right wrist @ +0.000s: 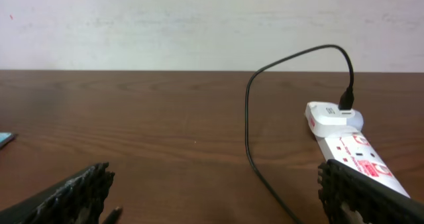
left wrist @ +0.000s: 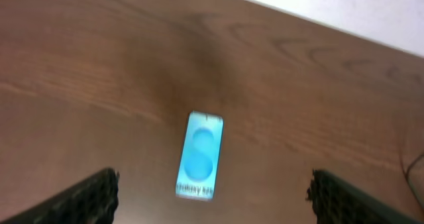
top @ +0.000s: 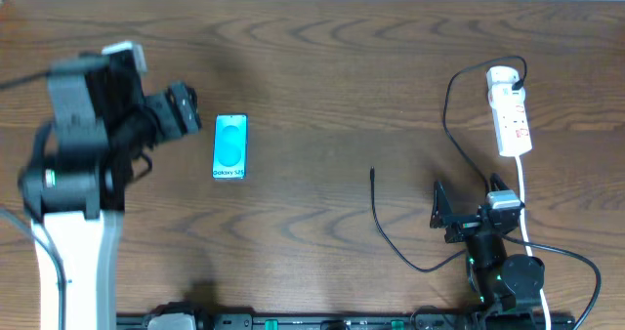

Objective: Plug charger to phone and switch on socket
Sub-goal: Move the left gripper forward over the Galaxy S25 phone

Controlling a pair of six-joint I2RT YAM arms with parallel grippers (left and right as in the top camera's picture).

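One phone (top: 229, 146) flat on the worktop (top: 312, 76), screen up, beside the left gripper (top: 183, 111), jaws spread wide. One socket (top: 511, 110) far right, one charger (top: 373, 188) seemingly plugged into its end, tip loose mid-worktop, well apart from phone. Nearby, right gripper (top: 439, 208), jaws also apart.

Only one text reads: "Galaxy S25", a small line at the near end of the phone's (top: 229, 146) cyan screen, in the overhead view. From my left wrist camera the same line on the phone (left wrist: 199, 156) is blurred and can't be read. The socket (top: 512, 115) has red print on its top face; in my right wrist view (right wrist: 358, 159) it's too small to read.
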